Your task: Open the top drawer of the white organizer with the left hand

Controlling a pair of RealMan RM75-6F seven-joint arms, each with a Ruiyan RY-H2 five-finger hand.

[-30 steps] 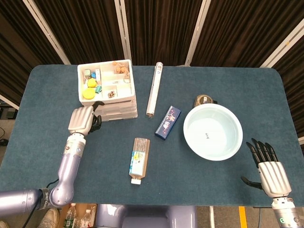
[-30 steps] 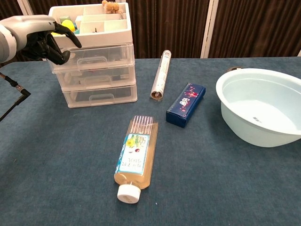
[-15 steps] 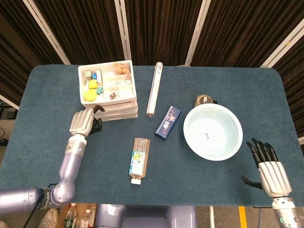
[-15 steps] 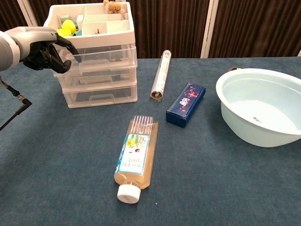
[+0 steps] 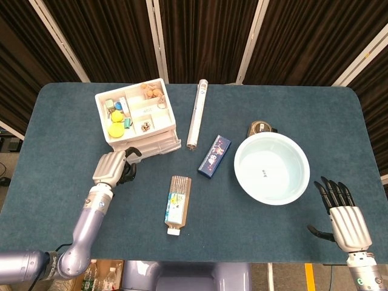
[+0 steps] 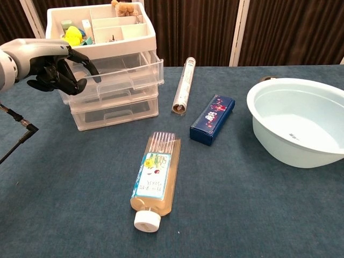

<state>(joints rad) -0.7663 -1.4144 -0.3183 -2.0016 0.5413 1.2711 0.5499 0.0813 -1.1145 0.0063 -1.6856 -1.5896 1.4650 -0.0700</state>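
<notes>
Step in hand: the pull itself. The left hand (image 6: pixel 54 67) has its fingers hooked on the front edge of the top drawer (image 6: pixel 126 70) of the white organizer (image 5: pixel 140 120), which sits at about 10 o'clock on the table (image 5: pixel 73 200). The drawer is partly out — its clear front juts past the two drawers below, skewed toward its right-hand corner in the chest view.

The organizer stands turned on the table, front corner swung toward the hand, so my read is that the pull drags the whole unit and not just the drawer. The next move calls for a straight pull along the drawer's own axis, toward 5 to 6 o'clock, slow enough that the body stays put; nothing braces it. The right hand (image 5: pixel 345 219) lies far off at 4 o'clock, fingers spread, holding nothing.

View differences:
- Head view shows the organizer's rotation, the open tray on top with its small bits, and the right hand — the chest view shows no right hand at all.
- Chest view shows the drawer stack side-on: how far the top drawer sticks out, and the dark fingers curled at its front left corner. From the head view the hand's back covers that contact.

Nearby: a flat bottle (image 6: pixel 155 180) at 6 o'clock, a tube (image 6: pixel 184 85), a blue box (image 6: pixel 212 119), a pale basin (image 6: pixel 298 121) — all off the pull path.
</notes>
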